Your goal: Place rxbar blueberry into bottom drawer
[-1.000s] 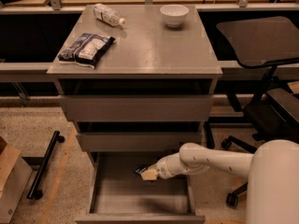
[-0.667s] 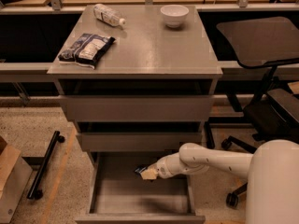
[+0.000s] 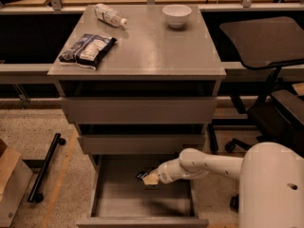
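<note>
While the bottom drawer [image 3: 124, 204] is standing pulled out at the foot of the grey cabinet, the end effector [image 3: 148, 178] is being held inside it, above the plain grey floor and toward the back, just below the front of the middle drawer [image 3: 141, 144]. The rxbar blueberry [image 3: 141, 175] is being clamped at the tip of the end effector, with its dark wrapper being shown as a small patch beyond the tan fingertips. Whether the bar is touching the drawer floor cannot be told. The white arm [image 3: 209, 163] is being reached in over the drawer's side wall from the rounded white body [image 3: 273, 184] standing beside the cabinet. The top drawer [image 3: 140, 109] is being seen pulled out further than the middle one. On the tabletop [image 3: 156, 51], a dark-and-white crinkled bag [image 3: 88, 50] is being carried near one front corner, a clear bottle [image 3: 109, 14] is lying on its side behind it, and a white bowl [image 3: 176, 15] is being carried upright near the back edge, well apart from both. A black office chair [image 3: 266, 37] is being seen beside the cabinet.
</note>
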